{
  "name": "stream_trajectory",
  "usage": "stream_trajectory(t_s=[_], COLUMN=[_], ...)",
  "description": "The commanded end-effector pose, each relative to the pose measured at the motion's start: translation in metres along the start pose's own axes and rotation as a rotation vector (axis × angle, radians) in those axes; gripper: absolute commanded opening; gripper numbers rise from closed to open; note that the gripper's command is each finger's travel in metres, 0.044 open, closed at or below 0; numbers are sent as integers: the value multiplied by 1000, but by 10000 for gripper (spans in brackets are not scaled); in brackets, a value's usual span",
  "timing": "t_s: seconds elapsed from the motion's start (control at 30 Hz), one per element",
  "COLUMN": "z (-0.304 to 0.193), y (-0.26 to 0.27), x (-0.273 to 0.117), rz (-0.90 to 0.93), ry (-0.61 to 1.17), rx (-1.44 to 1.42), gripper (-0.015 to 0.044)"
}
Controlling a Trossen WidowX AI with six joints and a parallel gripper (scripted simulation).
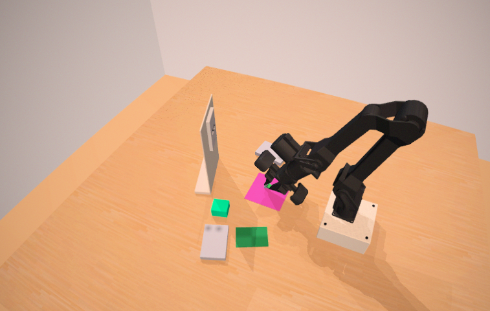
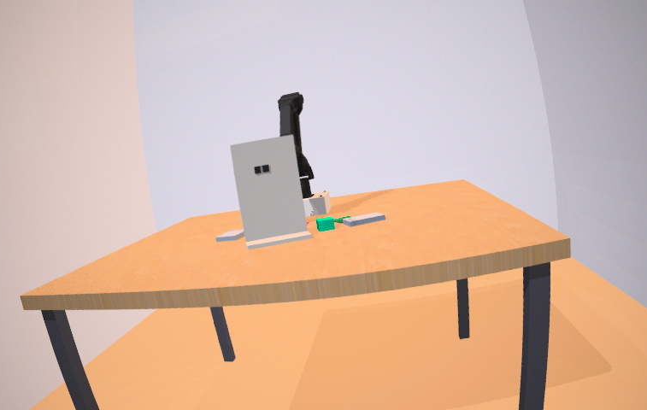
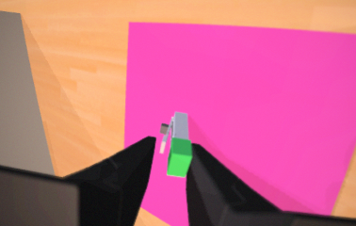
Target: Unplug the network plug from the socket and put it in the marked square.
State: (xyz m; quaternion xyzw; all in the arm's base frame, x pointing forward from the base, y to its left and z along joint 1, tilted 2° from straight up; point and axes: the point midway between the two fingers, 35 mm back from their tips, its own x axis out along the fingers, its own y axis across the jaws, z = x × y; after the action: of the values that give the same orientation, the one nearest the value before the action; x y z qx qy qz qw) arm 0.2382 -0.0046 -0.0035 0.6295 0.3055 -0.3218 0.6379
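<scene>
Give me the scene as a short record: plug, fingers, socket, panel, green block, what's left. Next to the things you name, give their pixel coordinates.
plug: green and grey [image 1: 268,185] [image 3: 180,151], out of the socket, over the pink square [image 1: 265,202] [image 2: 307,223] [image 3: 251,89]; contact with the table unclear
fingers: open [image 1: 268,184] [image 3: 173,142], either side of the plug, gap visible on one side
socket: on the panel's arm-facing side [image 1: 213,129]
panel: upright [image 1: 210,163] [image 2: 271,202] [image 3: 7,89]
green block: on the table, near the panel's foot [image 1: 220,208] [image 2: 325,224]
left: likely clearing the plug
</scene>
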Motion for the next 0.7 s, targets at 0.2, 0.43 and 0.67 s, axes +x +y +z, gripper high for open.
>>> stream_trajectory(t_s=[0.2, 0.43, 0.67], z=[0, 0, -1], y=[0, 0, 0], x=[-1, -5, -9], rz=[-2, -2, -2], ry=[0, 0, 1], rx=[0, 0, -1], gripper=[156, 156, 156])
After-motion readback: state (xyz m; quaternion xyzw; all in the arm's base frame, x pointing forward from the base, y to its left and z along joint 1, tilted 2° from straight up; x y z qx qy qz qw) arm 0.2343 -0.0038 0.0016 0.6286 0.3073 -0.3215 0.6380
